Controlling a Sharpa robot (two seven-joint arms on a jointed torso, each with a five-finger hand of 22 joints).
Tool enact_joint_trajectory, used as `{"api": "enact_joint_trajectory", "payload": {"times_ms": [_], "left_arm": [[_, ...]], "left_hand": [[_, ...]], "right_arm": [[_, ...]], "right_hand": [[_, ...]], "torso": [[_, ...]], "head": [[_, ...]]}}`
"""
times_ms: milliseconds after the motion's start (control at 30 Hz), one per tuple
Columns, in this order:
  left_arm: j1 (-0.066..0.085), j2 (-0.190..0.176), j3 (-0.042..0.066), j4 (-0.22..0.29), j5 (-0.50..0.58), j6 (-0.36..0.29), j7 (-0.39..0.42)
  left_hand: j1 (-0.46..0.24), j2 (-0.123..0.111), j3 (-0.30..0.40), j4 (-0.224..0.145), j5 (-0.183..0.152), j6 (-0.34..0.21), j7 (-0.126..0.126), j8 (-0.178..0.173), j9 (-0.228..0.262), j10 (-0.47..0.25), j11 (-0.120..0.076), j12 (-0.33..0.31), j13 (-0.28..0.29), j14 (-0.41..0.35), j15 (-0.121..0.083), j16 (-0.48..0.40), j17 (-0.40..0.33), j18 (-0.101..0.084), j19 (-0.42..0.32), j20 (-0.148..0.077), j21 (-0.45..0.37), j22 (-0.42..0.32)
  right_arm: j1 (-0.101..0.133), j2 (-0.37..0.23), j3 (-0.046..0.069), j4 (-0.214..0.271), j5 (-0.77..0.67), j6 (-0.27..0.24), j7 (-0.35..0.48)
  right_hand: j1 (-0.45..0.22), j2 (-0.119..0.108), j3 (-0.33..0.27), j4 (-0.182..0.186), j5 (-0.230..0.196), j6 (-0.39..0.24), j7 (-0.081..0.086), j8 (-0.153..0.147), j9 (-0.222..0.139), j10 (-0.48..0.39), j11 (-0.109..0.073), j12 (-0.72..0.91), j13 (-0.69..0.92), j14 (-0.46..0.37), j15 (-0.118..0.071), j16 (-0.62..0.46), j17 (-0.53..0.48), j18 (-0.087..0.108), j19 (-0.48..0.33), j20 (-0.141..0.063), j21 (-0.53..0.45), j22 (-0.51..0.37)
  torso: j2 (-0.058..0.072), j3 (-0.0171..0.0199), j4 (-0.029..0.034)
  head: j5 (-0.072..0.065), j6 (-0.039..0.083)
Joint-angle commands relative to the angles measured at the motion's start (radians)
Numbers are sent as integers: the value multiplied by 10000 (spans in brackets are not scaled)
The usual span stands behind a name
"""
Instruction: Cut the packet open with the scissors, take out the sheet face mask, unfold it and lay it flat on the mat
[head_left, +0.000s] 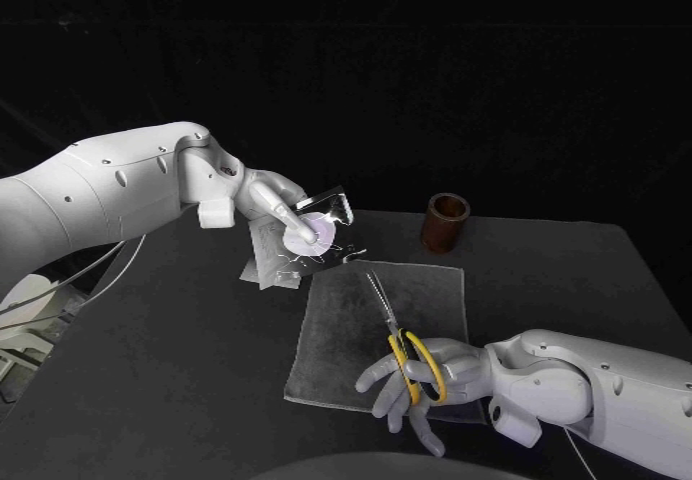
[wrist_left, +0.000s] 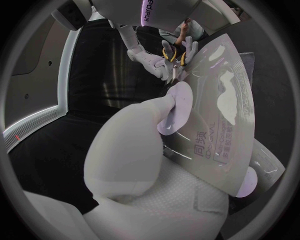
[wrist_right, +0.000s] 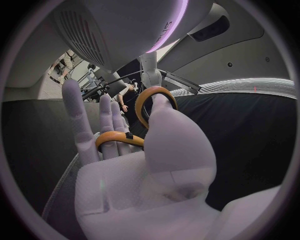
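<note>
- We see the left hand (head_left: 293, 215) in the upper left-centre of the head view, raised off the table (head_left: 159, 380).
- It holds the packet (head_left: 289, 255): fingertips are pressed on the packet's face and the rest hangs below the hand.
- The packet is shiny and silvery. It sits just past the mat's upper left corner, up in the air and tilted.
- In the left wrist view a pad of that hand lies flat on the packet's printed face, with another pad at the packet's far edge. We mark it as a firm pinch.
- The right hand (head_left: 426, 378) is in the lower right-centre of the head view, over the near part of the mat (head_left: 433, 300).
- It holds the scissors (head_left: 392, 330), with fingers through the yellow loops and the other fingers spread downward.
- The blades point up and left across the mat toward the packet and look close together. The tips are near the packet's lower edge, and we see no contact.
- The right wrist view shows the yellow loops round that hand's fingers.
- The grey mat lies flat at the centre of the table.
- A brown cylinder (head_left: 446, 222) stands upright past the mat's upper right corner, apart from it.
</note>
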Motion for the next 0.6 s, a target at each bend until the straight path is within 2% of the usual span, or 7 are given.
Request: {"api": "enact_joint_trajectory", "payload": {"times_ms": [33, 67, 133, 300, 367, 400, 600], "left_arm": [[22, -16, 8, -16, 60, 144, 97], [22, -19, 8, -20, 60, 141, 97], [21, -26, 7, -27, 61, 139, 98], [19, -17, 5, -48, 62, 144, 99], [18, -13, 5, -53, 62, 147, 94], [18, -12, 5, -55, 63, 146, 92], [17, -9, 4, -67, 61, 137, 71]], "left_hand": [[-55, 95, 24, -74, 33, 56, 15, 51, 259, 60, 13, -21, 13, 39, -43, -44, 18, 123, -57, 5, 65, 16], [-55, 95, 24, -74, 33, 56, 15, 51, 259, 60, 13, -21, 13, 39, -43, -44, 18, 123, -57, 5, 65, 16], [-55, 95, 24, -74, 33, 56, 15, 51, 259, 60, 13, -21, 13, 39, -43, -44, 18, 123, -57, 5, 65, 16], [-55, 95, 24, -74, 33, 56, 15, 51, 259, 60, 13, -21, 13, 39, -43, -44, 18, 123, -57, 5, 65, 16], [-55, 95, 24, -74, 33, 56, 15, 51, 259, 60, 13, -21, 13, 39, -43, -44, 18, 123, -57, 5, 65, 16], [-55, 95, 24, -74, 33, 56, 15, 51, 259, 60, 13, -21, 13, 39, -43, -44, 18, 123, -57, 5, 65, 16], [-66, 96, 33, -85, 34, 57, 14, 53, 268, 63, 12, -21, 13, 43, -45, -46, 22, 123, -58, 4, 71, 18]], "right_arm": [[1, -16, 8, -37, 289, 251, 177], [1, -18, 8, -50, 320, 177, 212], [1, -25, 9, -107, 419, 6, 298], [2, -51, 15, -257, 639, -54, 327], [2, -57, 18, -298, 698, 83, 282], [2, -59, 19, -306, 714, 109, 272], [2, -72, 27, -394, 884, 353, 147]], "right_hand": [[167, -2, 122, -21, 3, -2104, 395, 717, 743, 1496, -184, 602, 117, 317, -212, 120, -84, 1295, 119, -173, -34, -69], [188, 8, 124, -23, -1, -2003, 404, 821, 843, 1601, -174, 638, 124, 375, -242, 143, -87, 1303, 128, -194, -38, -78], [423, 219, 149, -73, 0, -997, 304, 1582, 1351, 2731, -372, 1111, 292, 1087, -463, 480, 6, 1321, 183, -387, -76, -139], [411, 265, -6, -43, -6, -1082, 240, 1723, 1264, 2944, -445, 1002, 252, 1351, -563, 565, 17, 1303, 354, -501, -103, -211], [379, 337, -71, -47, -7, -1217, 25, 1751, 1209, 2950, -570, 924, 240, 1484, -638, 617, 41, 1306, 386, -559, -148, -258], [381, 443, -150, -71, -8, -1174, -236, 1879, 1186, 2646, -636, 712, 192, 1584, -679, 657, 69, 1313, 393, -629, -213, -312], [690, 733, -468, -153, 2, -345, -745, 2590, 1125, 1135, -406, 532, 360, 2110, -674, 974, 362, 1276, 698, -650, -325, -464]], "torso": [[-1, 5, 3], [-2, 5, 3], [-7, 3, 2], [0, -1, -1], [-3, 0, -8], [1, 1, -4], [0, 3, 6]], "head": [[-10, -19], [-9, -20], [-18, -26], [-18, -37], [-27, -31], [-32, -26], [-41, -38]]}}
